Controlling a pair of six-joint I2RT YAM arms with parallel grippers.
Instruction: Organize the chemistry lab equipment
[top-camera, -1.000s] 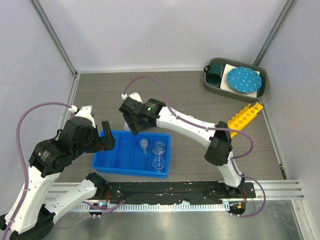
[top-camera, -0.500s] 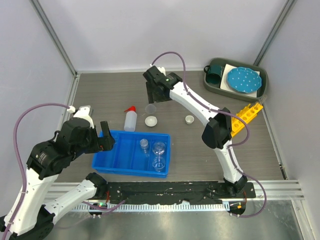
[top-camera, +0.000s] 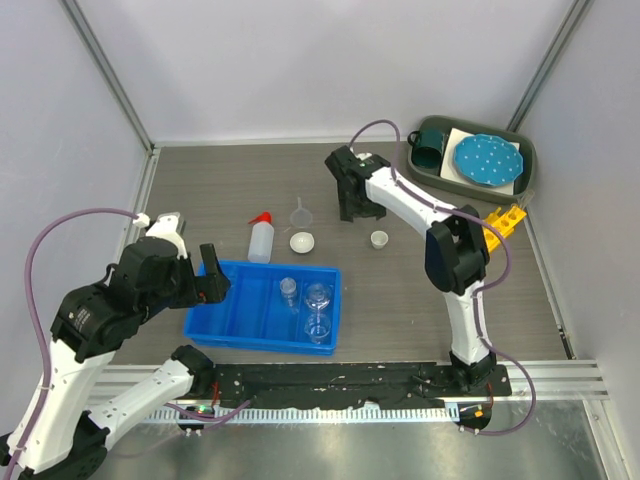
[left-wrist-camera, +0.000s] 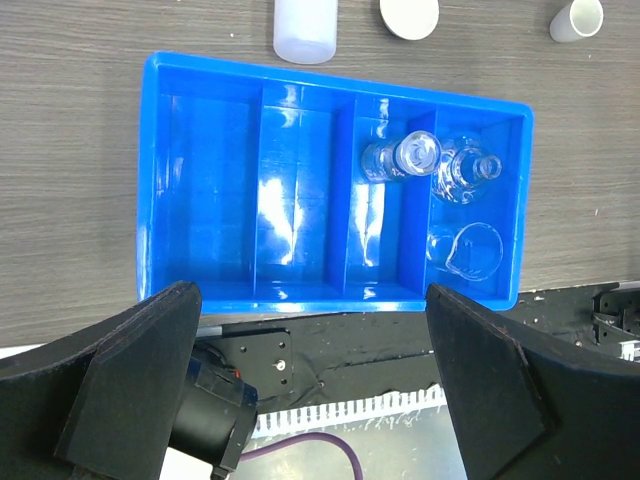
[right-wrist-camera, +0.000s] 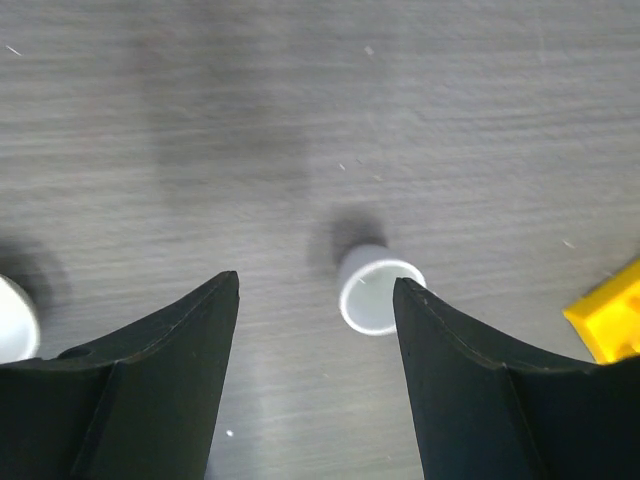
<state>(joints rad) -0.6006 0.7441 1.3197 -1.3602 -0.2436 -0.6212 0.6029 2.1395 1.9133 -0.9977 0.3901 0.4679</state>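
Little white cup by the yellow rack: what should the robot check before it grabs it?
1. Right gripper open and empty: ok.
2. Little white cup centred between the gripper's fingers: not ok, it sits off to one side, close to one finger.
3. Cup standing with its mouth up: ok.
4. Yellow rack apart from the cup, leaving room to close: ok.
5. Blue tray has free compartments for it: ok, two are bare.
6. Left gripper, open above the tray, out of the way of a drop: cannot tell, it hangs over the tray's left end.
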